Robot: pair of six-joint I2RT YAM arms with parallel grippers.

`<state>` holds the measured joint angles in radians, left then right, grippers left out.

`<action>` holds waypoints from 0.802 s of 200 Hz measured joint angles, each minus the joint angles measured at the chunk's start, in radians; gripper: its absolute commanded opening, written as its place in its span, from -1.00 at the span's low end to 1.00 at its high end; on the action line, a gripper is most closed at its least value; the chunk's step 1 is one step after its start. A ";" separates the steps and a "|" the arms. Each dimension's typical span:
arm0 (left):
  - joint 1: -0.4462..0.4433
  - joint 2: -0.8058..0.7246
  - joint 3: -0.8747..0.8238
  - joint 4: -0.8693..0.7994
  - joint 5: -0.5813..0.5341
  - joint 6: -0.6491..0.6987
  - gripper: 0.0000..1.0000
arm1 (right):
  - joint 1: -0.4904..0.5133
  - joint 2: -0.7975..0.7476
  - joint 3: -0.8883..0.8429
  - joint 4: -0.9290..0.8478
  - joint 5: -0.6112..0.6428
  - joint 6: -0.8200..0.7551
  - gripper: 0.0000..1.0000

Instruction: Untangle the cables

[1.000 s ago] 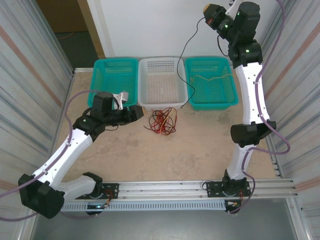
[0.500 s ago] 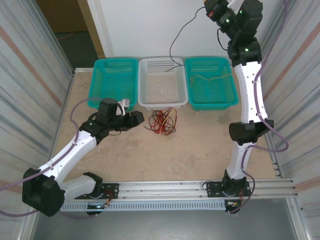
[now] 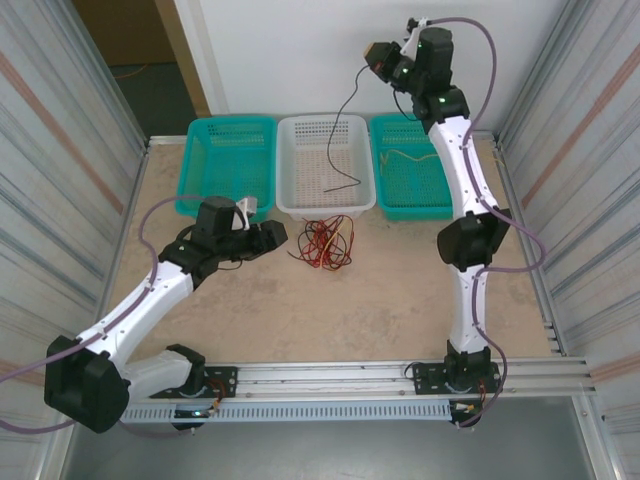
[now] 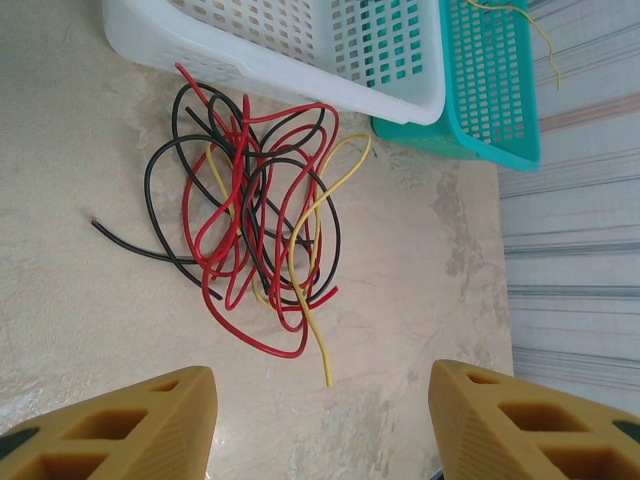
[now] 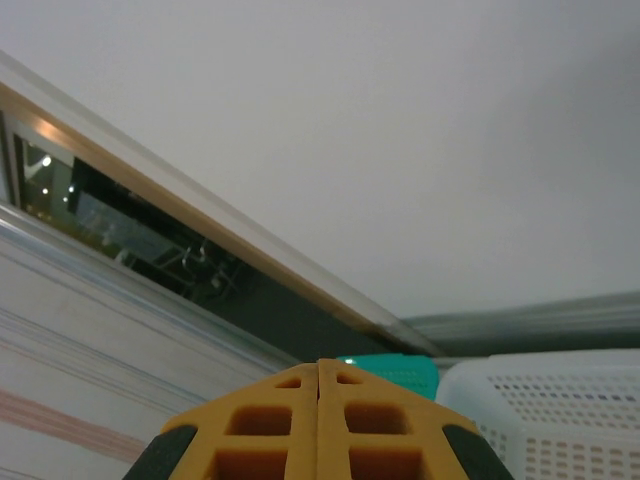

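3 perforated plastic baskets in all: 2 teal, i.e. the left teal basket & the right teal basket, plus 1 white basket. Thin wires: 1 tangled bunch of red, black & yellow wires, strand nos. per colour can't be told; 1 separate black cable; 1 separate yellow wire. 2 white robot arms: left arm, right arm.

white back wall, corrugated metal side walls, beige tabletop
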<state>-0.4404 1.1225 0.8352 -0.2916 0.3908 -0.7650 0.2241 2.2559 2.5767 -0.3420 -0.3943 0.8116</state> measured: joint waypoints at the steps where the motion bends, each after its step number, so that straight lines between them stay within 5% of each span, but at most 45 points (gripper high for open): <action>1: 0.000 0.001 0.000 0.000 0.000 0.000 0.17 | 0.000 0.001 0.000 0.000 -0.001 0.000 -1.00; 33: 0.000 0.032 0.000 0.007 0.000 0.001 0.18 | 0.000 0.065 0.000 -0.036 -0.026 0.000 -0.94; 77: 0.002 0.064 0.000 0.010 -0.004 0.001 0.24 | 0.002 0.121 0.000 -0.129 -0.032 -0.038 0.31; 111: 0.002 0.086 0.000 0.014 -0.003 0.001 0.22 | 0.011 0.105 -0.024 -0.176 -0.013 -0.094 0.34; 160: -0.012 0.126 0.000 0.029 -0.004 0.002 0.14 | 0.031 -0.099 -0.291 -0.260 0.055 -0.201 0.23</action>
<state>-0.4522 1.2484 0.8356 -0.2630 0.3870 -0.7631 0.2550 2.1571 2.2860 -0.6018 -0.3393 0.6109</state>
